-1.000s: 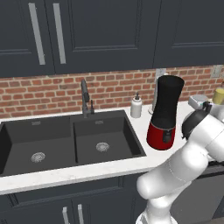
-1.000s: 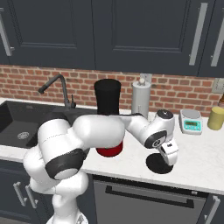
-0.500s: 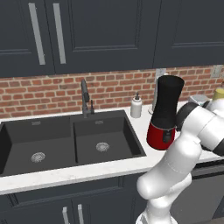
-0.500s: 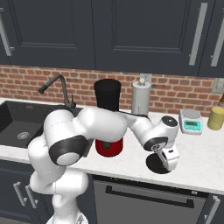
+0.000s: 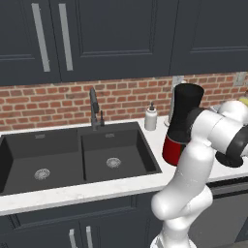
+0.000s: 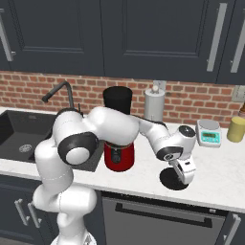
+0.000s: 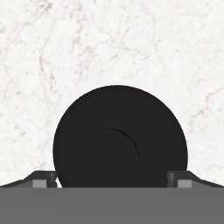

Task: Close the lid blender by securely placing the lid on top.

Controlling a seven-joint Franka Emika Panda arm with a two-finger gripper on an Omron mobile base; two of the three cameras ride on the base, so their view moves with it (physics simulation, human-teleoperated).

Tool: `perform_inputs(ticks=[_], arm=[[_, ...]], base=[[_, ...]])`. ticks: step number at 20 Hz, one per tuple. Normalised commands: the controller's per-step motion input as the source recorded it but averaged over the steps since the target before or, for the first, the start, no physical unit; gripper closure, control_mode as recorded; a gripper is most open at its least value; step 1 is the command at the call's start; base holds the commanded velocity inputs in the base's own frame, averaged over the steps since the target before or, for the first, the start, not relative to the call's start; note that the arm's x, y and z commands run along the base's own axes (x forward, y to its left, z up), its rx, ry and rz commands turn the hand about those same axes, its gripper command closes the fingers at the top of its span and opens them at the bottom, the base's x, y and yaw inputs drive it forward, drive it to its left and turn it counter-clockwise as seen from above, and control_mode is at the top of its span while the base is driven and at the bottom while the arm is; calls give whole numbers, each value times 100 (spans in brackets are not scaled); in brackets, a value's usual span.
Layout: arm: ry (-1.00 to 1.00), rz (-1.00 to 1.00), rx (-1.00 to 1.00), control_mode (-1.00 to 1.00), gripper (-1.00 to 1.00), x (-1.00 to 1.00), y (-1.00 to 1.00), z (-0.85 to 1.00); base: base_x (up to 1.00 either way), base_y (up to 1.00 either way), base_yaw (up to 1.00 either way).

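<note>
Right of the blender [image 6: 118, 129], the gripper [image 6: 184, 173] hangs over the lid [image 7: 120, 136], jaws spread either side of it.

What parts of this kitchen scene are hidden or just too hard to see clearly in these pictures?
- The blender: in the right base view the arm crosses its jar; in the left base view the arm covers its right side.
- The lid: in the hand view its lower edge is cut off; whether the fingers touch it cannot be told.
- The gripper: in the right base view the hand hides the fingertips.
- The scale: its display is too small to read.
</note>
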Motion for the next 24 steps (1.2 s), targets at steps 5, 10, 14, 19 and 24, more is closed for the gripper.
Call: perform_inputs(ticks=[5,10,14,19,24], arm=[[2,0,0,-100,-100,9,2,-20],[0,0,0,-100,-100,0,0,-26],[0,0,0,-100,-100,0,15,-21],[2,0,0,-100,-100,2,32,-21],[1,0,-1,-100,100,0,26,-39]], base=[[0,0,0],[0,0,0],[0,0,0],[0,0,0],[0,0,0]])
